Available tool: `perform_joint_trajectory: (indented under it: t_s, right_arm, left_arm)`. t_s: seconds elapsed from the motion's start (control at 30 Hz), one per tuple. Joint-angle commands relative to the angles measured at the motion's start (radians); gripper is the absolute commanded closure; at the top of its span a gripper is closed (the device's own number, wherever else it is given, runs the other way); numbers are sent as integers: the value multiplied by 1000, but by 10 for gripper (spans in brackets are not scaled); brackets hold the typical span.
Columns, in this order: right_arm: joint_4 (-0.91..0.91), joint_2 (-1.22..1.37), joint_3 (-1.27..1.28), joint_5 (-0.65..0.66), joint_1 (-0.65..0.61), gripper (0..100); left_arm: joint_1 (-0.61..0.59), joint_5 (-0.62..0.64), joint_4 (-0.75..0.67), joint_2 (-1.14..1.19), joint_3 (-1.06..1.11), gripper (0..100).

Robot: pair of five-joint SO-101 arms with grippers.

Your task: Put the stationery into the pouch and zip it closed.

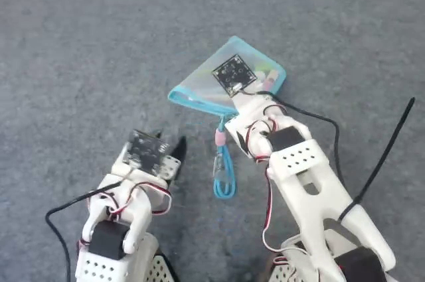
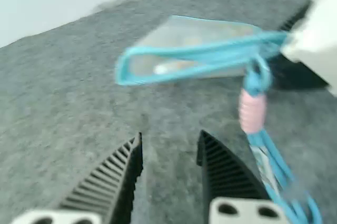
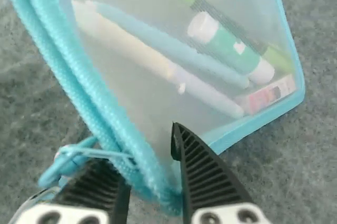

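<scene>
Two grippers are pictured over a grey surface (image 1: 80, 56), on which a clear, blue-edged pouch (image 1: 199, 89) is seen near the middle. One end of its zipper edge is clamped in the right gripper (image 3: 145, 155). The left gripper (image 2: 170, 137) is held released, near the pouch but apart. A blue strap (image 1: 224, 176) is trailed across the surface. Pens (image 3: 205, 92) and a glue stick (image 3: 226, 47) are enclosed in the pouch.

One pouch (image 1: 199, 89), one strap (image 1: 224, 176), about five stationery pieces (image 3: 226, 50), left claw (image 2: 168, 145), right claw (image 3: 147, 166)

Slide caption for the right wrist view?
Right claw grips the zipper edge of the clear pouch, pens visible inside.
</scene>
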Motion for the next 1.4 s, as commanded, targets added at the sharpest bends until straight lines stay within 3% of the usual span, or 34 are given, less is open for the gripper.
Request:
perform_joint_trajectory:
  t_s: [0.0,0.37,0.53,0.73,0.97,1.37]
  right_arm:
    - [93,2,-89,-25,25,993]
    - [266,-122,-97,-63,-94,993]
    - [257,-200,-20,-41,-176,993]
    - [257,-242,34,-12,-211,993]
    - [263,-239,41,6,-249,993]
    - [203,-239,121,15,-193,993]
  left_arm:
    - [83,-77,-14,-26,31,755]
    - [101,-43,-58,-26,51,765]
    - [175,-23,-78,-26,84,767]
    - [180,8,-83,-26,84,767]
    - [172,9,-183,-26,145,773]
    - [172,3,-181,-26,140,990]
